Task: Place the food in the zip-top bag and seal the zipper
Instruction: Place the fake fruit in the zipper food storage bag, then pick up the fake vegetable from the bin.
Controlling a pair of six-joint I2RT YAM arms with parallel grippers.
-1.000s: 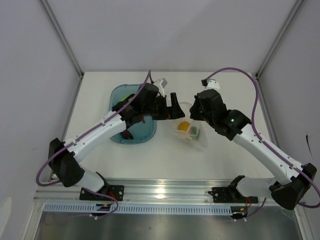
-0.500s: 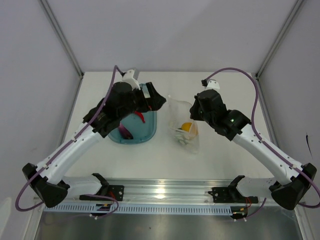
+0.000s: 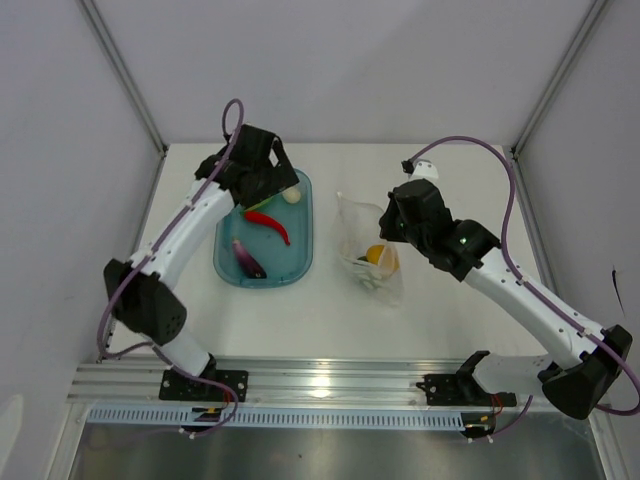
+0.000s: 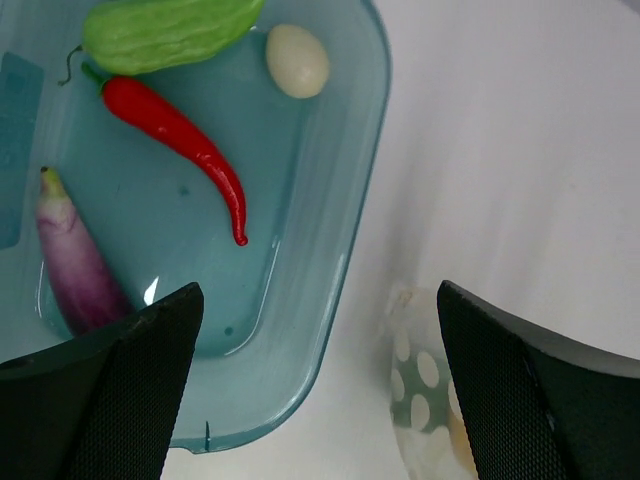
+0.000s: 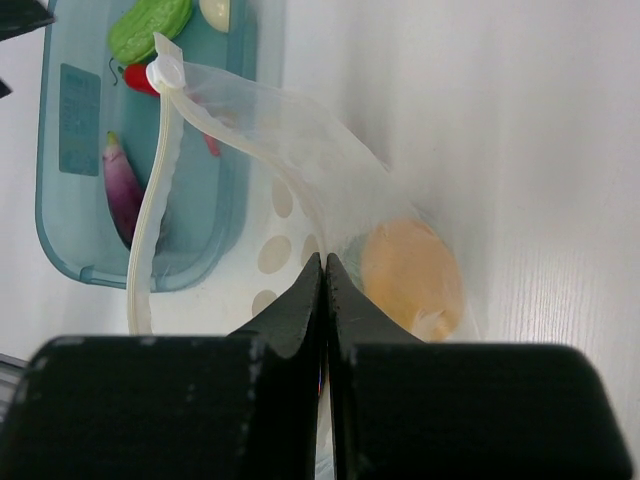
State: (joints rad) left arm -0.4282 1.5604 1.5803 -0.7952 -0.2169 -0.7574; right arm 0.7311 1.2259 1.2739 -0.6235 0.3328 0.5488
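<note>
While the zip-top bag [image 3: 360,225] lay on the surface [image 3: 460,180] just to the right of the teal tub [image 4: 362,215], its mouth stood open and the zipper [image 5: 150,200] was unsealed. The yellow-orange piece [image 5: 410,275] sat low inside the bag. A dark green shape showed beside it in the top view, too small to name with confidence. The light green pod [image 4: 170,30], white ball [image 4: 297,60], red chili [image 4: 180,130] and purple piece [image 4: 75,270] were in the tub, not yet bagged.

Risks, as judged:
- Only one wall of the bag was pinched, so the free lip could sag and narrow the mouth.
- A piece pushed in might catch that lip and drag the thin film out of the pinch.
- It might instead tip the bag and spill the yellow-orange piece.
- The chili and the purple piece are long and would likely jam if entered crosswise.

The right tool [image 5: 322,265] had its fingers pressed together on the bag's film near the mouth, with the bag directly under it. The left tool [image 4: 318,300] had its fingers wide apart with nothing between them. It hovered over the tub's far end, and the bag lay apart from it to its right.
</note>
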